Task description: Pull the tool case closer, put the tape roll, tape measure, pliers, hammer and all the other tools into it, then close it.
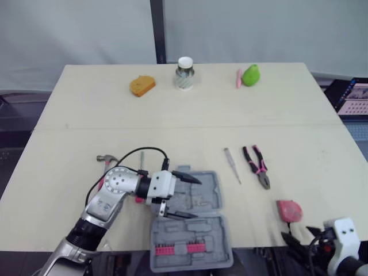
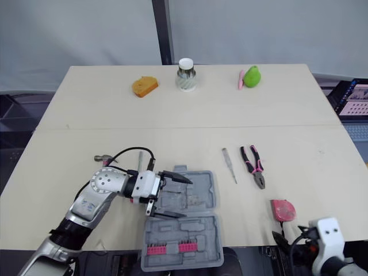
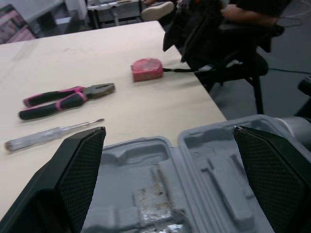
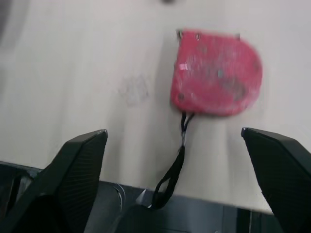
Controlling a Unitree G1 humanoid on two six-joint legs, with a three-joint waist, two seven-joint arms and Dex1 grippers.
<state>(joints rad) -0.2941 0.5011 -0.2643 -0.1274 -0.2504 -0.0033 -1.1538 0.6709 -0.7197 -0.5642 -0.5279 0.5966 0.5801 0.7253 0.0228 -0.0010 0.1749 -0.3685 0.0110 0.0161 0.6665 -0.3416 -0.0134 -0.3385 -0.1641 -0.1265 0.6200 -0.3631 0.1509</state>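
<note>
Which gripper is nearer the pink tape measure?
Right. The right gripper sits just short of the tape measure at the table's near edge; the left gripper hovers over the open tool case.

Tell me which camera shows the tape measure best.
Right wrist view: the tape measure is close and whole, strap trailing over the table edge. The eye views show it small at the front right; the left wrist view, distant beyond the pliers.

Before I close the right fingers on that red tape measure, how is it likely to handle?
The tape measure lies flat on its broad side, so it probably won't roll. Its casing looks rigid, likely heavy for its size. The black strap hangs limp over the edge of the table and may dangle or snag when lifted.
</note>
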